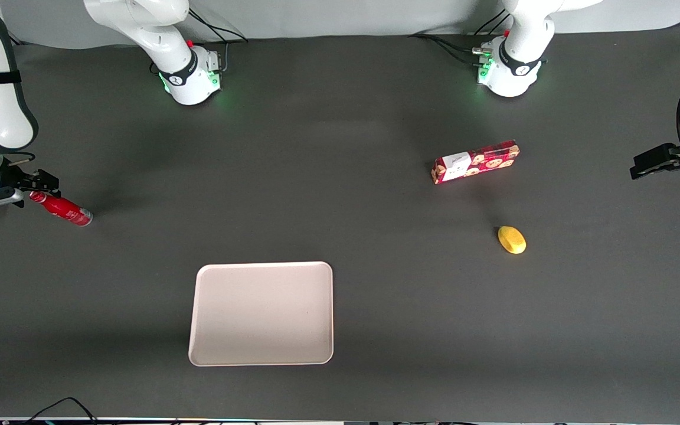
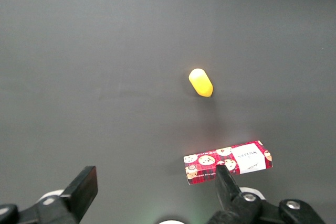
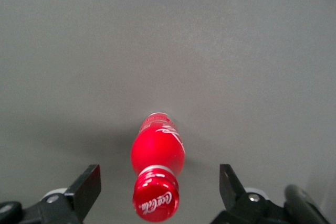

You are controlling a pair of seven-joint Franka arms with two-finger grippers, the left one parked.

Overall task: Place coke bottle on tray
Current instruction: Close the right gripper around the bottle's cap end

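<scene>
Red and slim, the bottle [image 1: 61,208] lies on its side on the dark surface [image 1: 340,295] at the working arm's end, its cap toward the arm and its silvery base pointing toward the middle of the surface. The end effector [image 1: 39,183] hangs at the cap end of the bottle; in the right wrist view its two fingers [image 3: 84,190] stand spread wide, one on each side of the cap, apart from the bottle [image 3: 157,174] and gripping nothing. The cream-pink tray [image 1: 261,354] sits flat, nearer the front camera than the bottle and well apart from it, with nothing on it. Toward the parked arm's end lie a red cookie box [image 1: 476,162] and a yellow oval object [image 1: 512,239], the latter nearer the front camera.
</scene>
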